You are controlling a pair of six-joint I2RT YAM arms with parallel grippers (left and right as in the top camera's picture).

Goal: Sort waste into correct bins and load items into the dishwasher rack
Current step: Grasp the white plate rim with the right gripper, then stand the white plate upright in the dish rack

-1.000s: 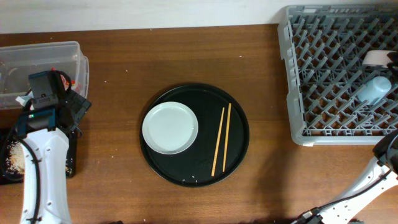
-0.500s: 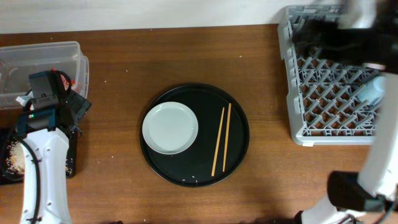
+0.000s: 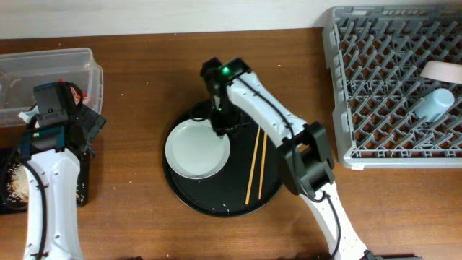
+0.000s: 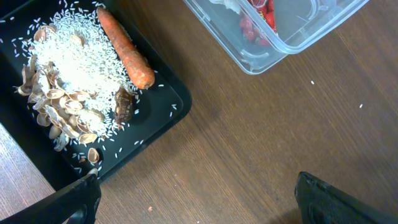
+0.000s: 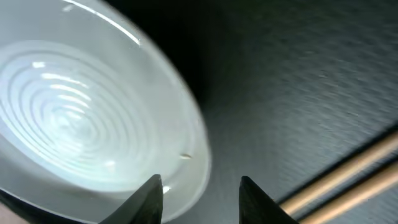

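Only from left wrist: carrot (image 4: 126, 48).

Wide open along the far edge of the table (image 3: 144, 65), between the clear tub (image 3: 50, 72) in the far left corner and the rack (image 3: 393, 87) in the far right corner. Open too toward the near edge, left of the round tray (image 3: 216, 198). Barred over that tray's right side by the right arm (image 3: 267, 119), slanting in from the near edge across the far ends of the chopsticks (image 3: 256, 162). Tight at the plate (image 3: 195, 152), with jaws spread across its far right rim. Blocked at the left edge by the left arm (image 3: 50, 180) above the black tray (image 4: 152, 121).
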